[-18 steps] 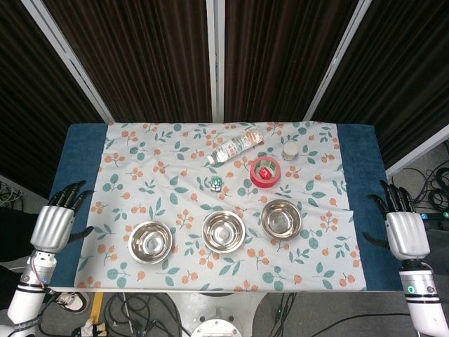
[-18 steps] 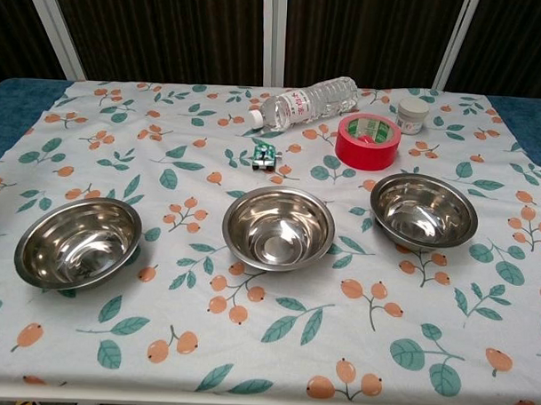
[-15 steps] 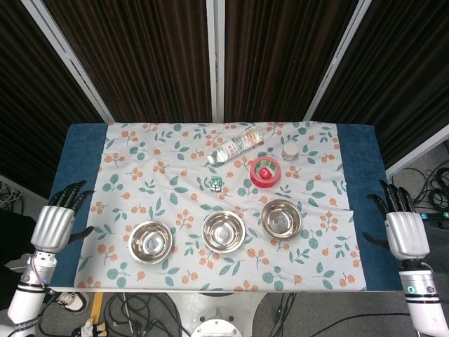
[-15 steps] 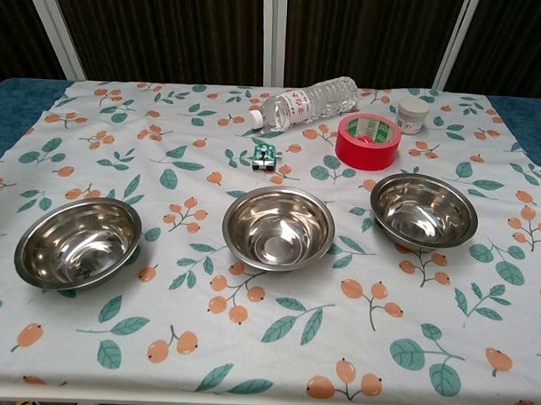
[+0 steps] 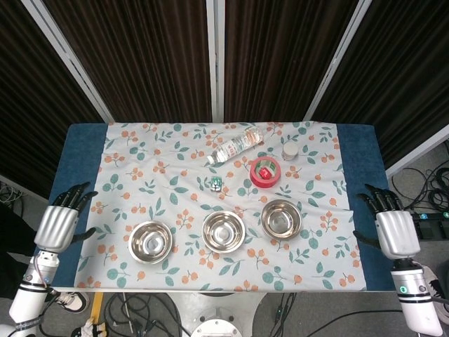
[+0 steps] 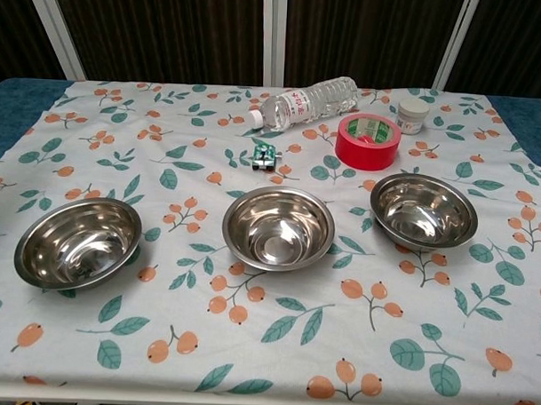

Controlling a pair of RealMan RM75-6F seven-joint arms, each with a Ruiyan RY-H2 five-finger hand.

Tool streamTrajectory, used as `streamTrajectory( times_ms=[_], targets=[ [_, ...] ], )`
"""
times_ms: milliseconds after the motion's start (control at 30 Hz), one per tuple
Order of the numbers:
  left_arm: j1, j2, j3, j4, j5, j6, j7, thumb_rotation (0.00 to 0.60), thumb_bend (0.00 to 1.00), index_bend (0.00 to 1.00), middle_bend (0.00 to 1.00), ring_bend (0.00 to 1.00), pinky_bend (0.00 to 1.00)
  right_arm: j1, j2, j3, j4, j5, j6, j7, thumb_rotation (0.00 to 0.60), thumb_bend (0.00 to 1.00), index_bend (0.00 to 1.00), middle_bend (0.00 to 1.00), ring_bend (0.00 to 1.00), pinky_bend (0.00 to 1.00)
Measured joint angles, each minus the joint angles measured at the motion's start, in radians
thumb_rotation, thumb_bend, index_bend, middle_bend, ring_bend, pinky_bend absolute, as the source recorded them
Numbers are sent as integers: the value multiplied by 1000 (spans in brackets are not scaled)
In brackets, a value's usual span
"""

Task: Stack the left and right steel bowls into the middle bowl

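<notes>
We can't read the label on the water bottle [image 6: 308,100], too small. Small green-white item [image 6: 265,155] by it: can't tell what it is. Chest view shows neither hand. Left arm [image 5: 24,302] & right arm [image 5: 419,319] run off the head view's bottom edge.

Lab: dark curtains [image 5: 140,56], floor cables [image 5: 140,312], clothed table [image 5: 81,140].

plastic bottle [image 6: 307,101] on side, red tape roll [image 6: 368,140], small white jar [image 6: 412,116], tiny toy [image 6: 265,155], floral cloth [image 6: 265,344].
</notes>
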Motion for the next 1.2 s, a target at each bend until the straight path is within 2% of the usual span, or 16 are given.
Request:
streamTrajectory(
  times_ms=[100,200,467,833,1200],
  targets=[
    [-1,-3,6,5,2,-5,-1,600,49,264,208,154,267,17,-14,-17,-2,-29,-24,-40,600,96,404,419,838,857],
    [1,-11,11,18,3,-7,-7,600,49,264,208,154,267,38,-20,-38,-15,-30,-89,-87,600,101,412,417,899,900],
    [7,-13,19,42,0,-11,-34,600,49,264,208,154,268,114,-70,-61,-50,4,-247,-260,600,101,413,416,901,901],
    [3,-21,23,74,-2,-24,-72,600,49,264,208,154,269,192,-155,-51,-44,71,-352,-358,600,106,431,424,901,901],
    [-4,-19,22,82,6,-29,-88,600,49,264,208,154,270,285,-247,-25,30,190,-467,-447,600,121,438,433,900,901]
  ],
)
